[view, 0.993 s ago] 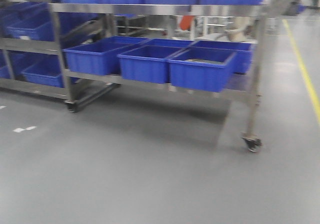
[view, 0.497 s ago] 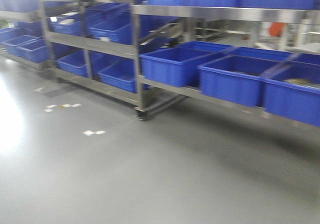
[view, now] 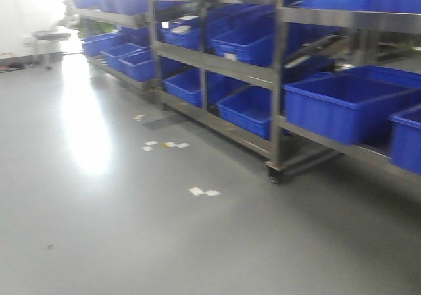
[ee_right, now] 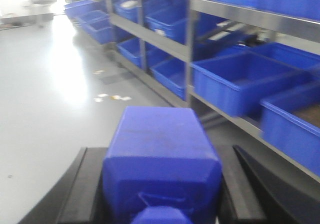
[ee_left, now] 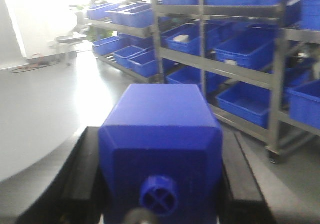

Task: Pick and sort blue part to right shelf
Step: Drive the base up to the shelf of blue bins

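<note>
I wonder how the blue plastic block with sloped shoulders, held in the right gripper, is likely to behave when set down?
The blue plastic block looks rigid and moulded, perhaps hollow, so it is probably light and unlikely to deform in the right gripper. Its smooth faces may slip a little. Its flat sides suggest it will not roll.

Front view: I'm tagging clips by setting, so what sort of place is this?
Probably a factory or warehouse parts store. Long steel racks on castors carry rows of blue bins, and the bare grey floor has small tape marks stuck on it.
</note>
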